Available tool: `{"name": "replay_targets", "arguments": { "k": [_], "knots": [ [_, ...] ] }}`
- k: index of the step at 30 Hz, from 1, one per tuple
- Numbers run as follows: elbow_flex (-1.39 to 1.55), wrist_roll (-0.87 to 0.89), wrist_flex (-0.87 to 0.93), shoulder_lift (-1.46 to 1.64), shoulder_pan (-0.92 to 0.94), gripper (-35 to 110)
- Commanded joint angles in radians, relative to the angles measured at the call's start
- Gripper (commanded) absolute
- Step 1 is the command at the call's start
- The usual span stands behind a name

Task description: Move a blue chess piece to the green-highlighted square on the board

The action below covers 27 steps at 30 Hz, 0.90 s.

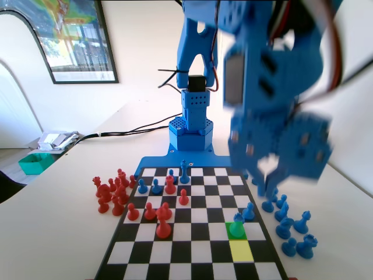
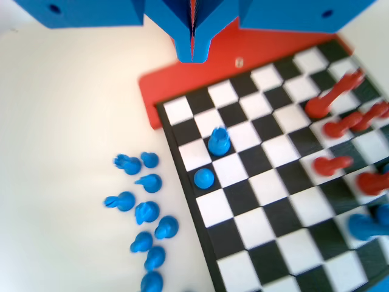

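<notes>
A small teal-tinted blue chess piece (image 1: 236,228) stands on the green-highlighted square (image 1: 228,234), near the right side of the board (image 1: 175,256) in the fixed view. Another blue piece (image 1: 249,211) stands one square farther back and to its right. My gripper (image 1: 267,182) hangs blurred above the board's right edge, well clear of both. In the wrist view the gripper (image 2: 193,45) has its jaws pressed together with nothing between them. Below it, near the board's (image 2: 285,201) left edge, stand a round-headed blue pawn (image 2: 203,177) and a second blue piece (image 2: 219,141).
A pale yellow square (image 1: 240,251) lies just in front of the green one. Several blue pieces (image 1: 288,224) (image 2: 143,213) lie off the board beside that edge. Several red pieces stand on the board (image 1: 163,219) (image 2: 340,121) and off its left side (image 1: 111,192).
</notes>
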Motion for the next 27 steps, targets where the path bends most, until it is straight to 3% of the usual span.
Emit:
{"name": "replay_targets", "arguments": {
  "k": [1,14,27],
  "knots": [
    [-0.069,-0.081,0.112,0.238,0.009,1],
    [0.066,-0.537,0.528,0.781,0.080,1],
    [0.505,-0.744,0.543,1.321,0.204,1]
  ]
}}
